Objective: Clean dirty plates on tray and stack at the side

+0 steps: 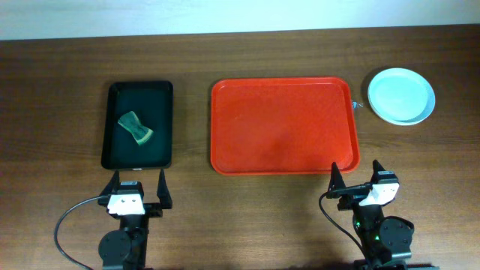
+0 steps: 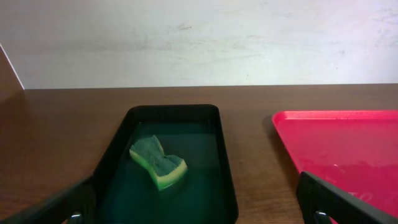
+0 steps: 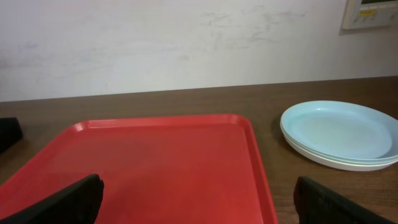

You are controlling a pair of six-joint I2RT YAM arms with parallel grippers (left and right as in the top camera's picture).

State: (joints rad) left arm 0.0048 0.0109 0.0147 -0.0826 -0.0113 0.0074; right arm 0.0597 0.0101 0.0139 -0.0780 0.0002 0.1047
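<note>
Overhead: the left hand [image 1: 139, 180] and right hand [image 1: 356, 172] gape wide, gripping nothing. Stacked round pale-aqua plates [image 1: 401, 96] sit on the wooden table [image 1: 60, 90], right of the large red rectangular plastic tray [image 1: 285, 126] and apart from it. Left wrist: a green sponge [image 2: 158, 163] lies in the black rectangular tray [image 2: 227, 180]. Right wrist: the plates sit near the red tray's far corner.

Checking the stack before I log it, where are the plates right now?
In the overhead view the plates sit stacked on the table at the far right, just beyond the red tray's far right corner, off the tray.
</note>
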